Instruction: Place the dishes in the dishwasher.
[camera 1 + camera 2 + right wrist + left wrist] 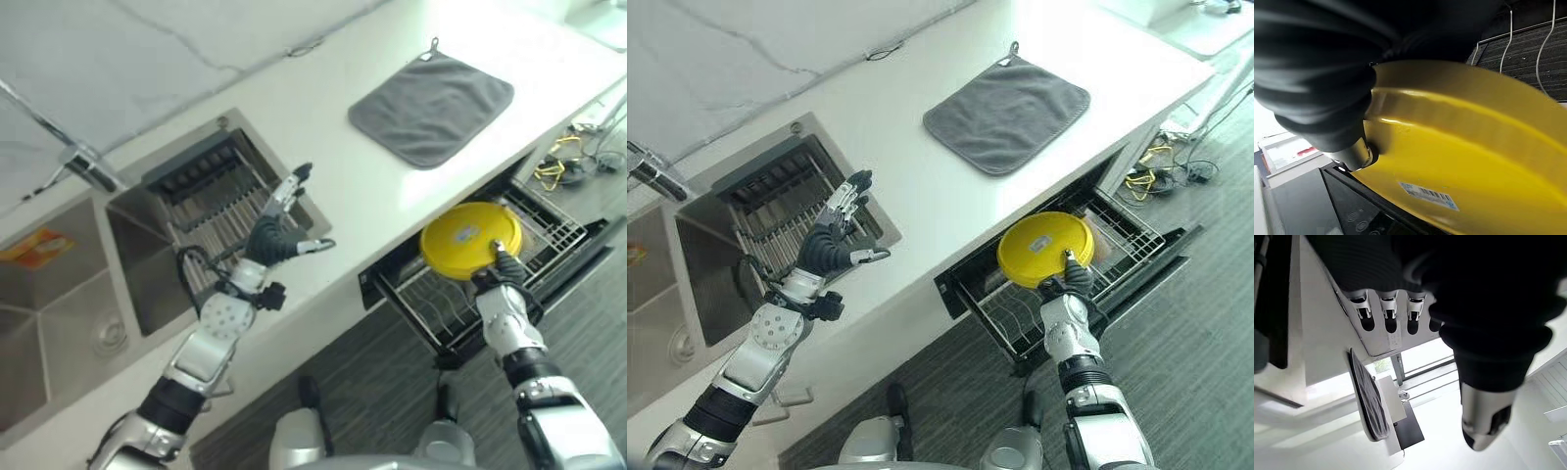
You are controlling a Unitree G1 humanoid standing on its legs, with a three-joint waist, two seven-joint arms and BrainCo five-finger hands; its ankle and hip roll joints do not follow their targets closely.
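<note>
So the right hand (pixel 502 270) is at about 4 o'clock in the head view, thumb and fingers pinched on the near rim of a yellow plate (pixel 471 239). The plate is tilted up with its underside facing the camera, and there's a sticker with a barcode on that side. In the right wrist view you can see the thumb (pixel 1354 154) pressed right against the yellow plate's base ring. The plate hangs over the pulled-out dishwasher rack (pixel 549 230), a wire basket sticking out from under the counter edge. Can't tell if the plate's bottom edge is touching the wires or just above them.

Over at 9 o'clock the left hand (pixel 277 233) is up in the air above the near edge of the white counter (pixel 343 196), fingers spread straight and thumb out to the side, holding nothing. Right behind it is the sink (pixel 147 264) with a dark dish rack (pixel 211 201) sitting in the basin, faucet (pixel 73 157) at the far left.

Farther back, around 1 o'clock, a grey cloth (pixel 431 108) lies flat on the counter, well apart from both hands.
</note>
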